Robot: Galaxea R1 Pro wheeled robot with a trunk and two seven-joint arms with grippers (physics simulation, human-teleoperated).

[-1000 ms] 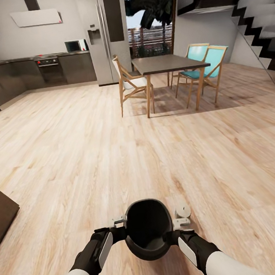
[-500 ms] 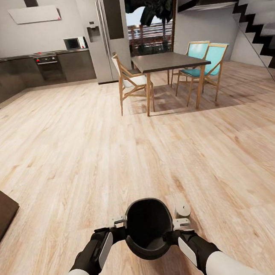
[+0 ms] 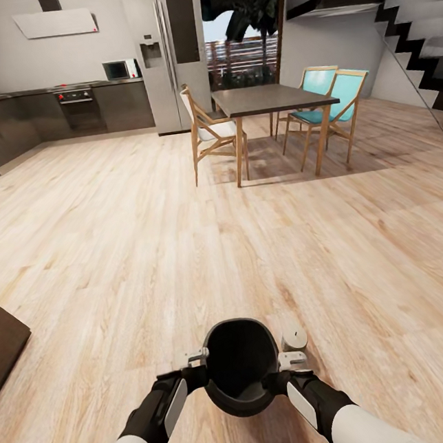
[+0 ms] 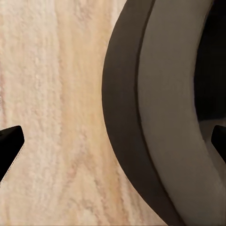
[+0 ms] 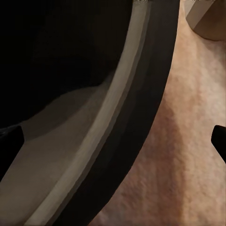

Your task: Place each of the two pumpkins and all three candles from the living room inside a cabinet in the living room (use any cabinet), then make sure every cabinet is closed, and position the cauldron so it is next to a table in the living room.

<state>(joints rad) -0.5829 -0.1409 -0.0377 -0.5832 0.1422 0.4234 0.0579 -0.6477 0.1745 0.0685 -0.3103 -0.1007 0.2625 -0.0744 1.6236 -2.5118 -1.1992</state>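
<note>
Cauldron (image 3: 239, 368) sits between my 2 arms, just in front of my base, black and open-topped, with its rim facing up at the head camera. Over the last second the room drifted a little in the head view and then settled, so I read that as the base or head coming to a stop, not the furniture moving. In the last half second the left arm has shifted: its forearm now sits a touch further in and lower, and the left hand (image 3: 194, 356) has edged along the cauldron's flank. The right hand (image 3: 292, 360) looks unchanged, pressed near the opposite side.

Both wrist views show fingertips spread wide, with the cauldron's curved wall (image 4: 160, 122) and rim (image 5: 141, 94) passing between them over the wood floor (image 3: 150, 258). So both hands are open, and I judge they straddle the rim without pinching it.

Ahead, well apart from me, stands the dining table (image 3: 272, 99) with its chairs. My guess is I'm adjusting my hold before moving the cauldron toward a table; whether this one counts as living room, I can't say.
</note>
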